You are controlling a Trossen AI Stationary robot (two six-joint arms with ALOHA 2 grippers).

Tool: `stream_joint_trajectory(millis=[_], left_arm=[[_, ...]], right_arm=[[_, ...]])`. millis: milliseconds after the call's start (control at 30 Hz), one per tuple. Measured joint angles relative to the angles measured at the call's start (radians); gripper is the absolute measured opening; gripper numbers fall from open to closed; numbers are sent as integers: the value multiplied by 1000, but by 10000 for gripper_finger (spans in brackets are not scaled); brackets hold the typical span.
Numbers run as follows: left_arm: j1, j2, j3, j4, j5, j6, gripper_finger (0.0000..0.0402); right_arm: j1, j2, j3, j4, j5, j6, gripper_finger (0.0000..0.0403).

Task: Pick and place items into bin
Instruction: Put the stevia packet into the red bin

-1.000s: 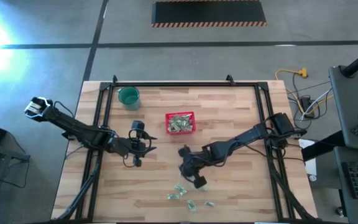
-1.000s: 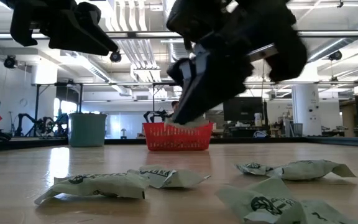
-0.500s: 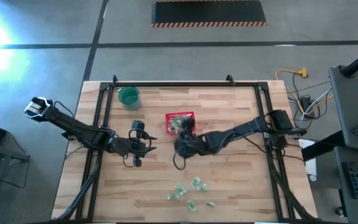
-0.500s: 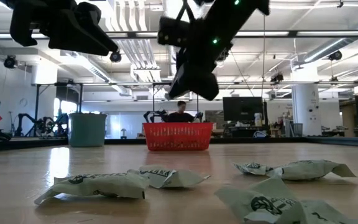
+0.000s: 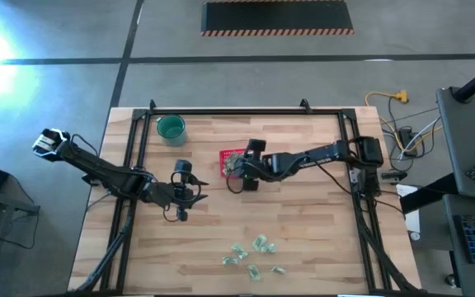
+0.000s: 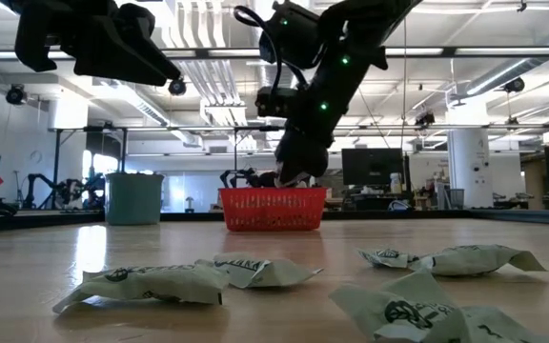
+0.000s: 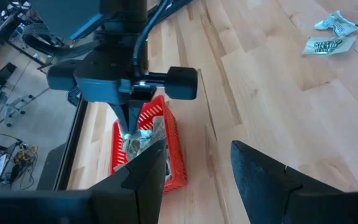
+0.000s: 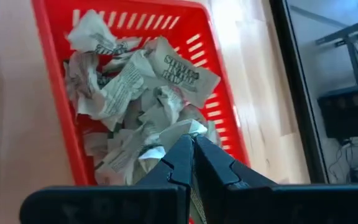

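I am a two-armed robot at a wooden table [image 5: 303, 239], seen from above. My right gripper [image 8: 191, 152] hangs directly over the red basket [image 5: 226, 155], which sits just above the table's centre, and its fingers are pressed together on one pale green-and-white packet [image 8: 185, 129] that hangs just over the pile. The basket already holds a thick heap of crinkled packets [image 8: 129, 81], so I judge most of the job done. Left to do: release this one, then fetch the loose packets [image 5: 252, 254] that lie in a small cluster near the table's 6 o'clock edge, well apart from the basket; about five show from above. My left gripper [image 7: 194, 165] waits at about 9 o'clock of the basket, fingers apart and holding nothing. A round teal cup [image 5: 171, 128] stands toward 10 o'clock, near the table's far left corner, and plays no part.
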Motion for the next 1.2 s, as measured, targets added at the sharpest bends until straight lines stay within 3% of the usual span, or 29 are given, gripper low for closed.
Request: stream_joint_trajectory(millis=[300, 600, 767, 1000, 1100, 1200], left_arm=[[0, 0, 0, 2, -3, -2, 164], [0, 0, -2, 2, -2, -4, 164], [0, 0, -2, 3, 2, -26, 164], [0, 0, -3, 3, 4, -29, 164], [0, 12, -3, 14, 80, -30, 164], [0, 48, -3, 58, 269, -23, 164]], right_arm=[[1, 0, 0, 0, 1, 20, 13], [6, -14, 0, -69, -8, 42, 86], [25, -84, 0, -145, 63, 93, 113], [116, -206, 0, -233, 62, 178, 118], [175, -238, -4, -301, 8, 229, 118], [237, -242, -11, -344, -87, 277, 115]])
